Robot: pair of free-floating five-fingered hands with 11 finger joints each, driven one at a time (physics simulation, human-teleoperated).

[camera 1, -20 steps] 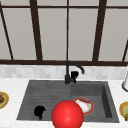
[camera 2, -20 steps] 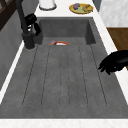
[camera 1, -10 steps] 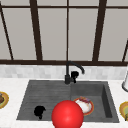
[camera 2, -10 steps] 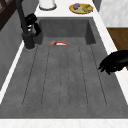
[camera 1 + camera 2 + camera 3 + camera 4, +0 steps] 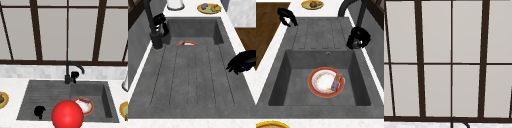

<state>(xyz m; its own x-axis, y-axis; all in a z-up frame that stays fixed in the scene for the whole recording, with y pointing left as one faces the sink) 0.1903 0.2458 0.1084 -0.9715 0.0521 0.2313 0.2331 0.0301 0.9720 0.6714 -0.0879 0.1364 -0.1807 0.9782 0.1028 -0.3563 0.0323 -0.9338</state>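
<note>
Tap first: it stands at the back rim of the sink, its spout arching forward. Our right hand is against its base, with the fingers curled round the lower part of the tap as far as we can make out from the right side view. Nothing has shifted in the last second, and both hands sit where they were, so we judge the grip is being held rather than worked.

Below the spout, in the basin, lies a red-rimmed plate with a small block resting on its back side, well apart from the hand.

Our left hand hangs over the near edge of the draining board, fingers loose and drooping, holding nothing.

A red ball shows close to the camera, in front of the plate in the front view.

For room, the ribbed board is bare and the basin walls are steep. A white jar and two dishes of food stand on the counter at either end, and the window is close behind the tap.
</note>
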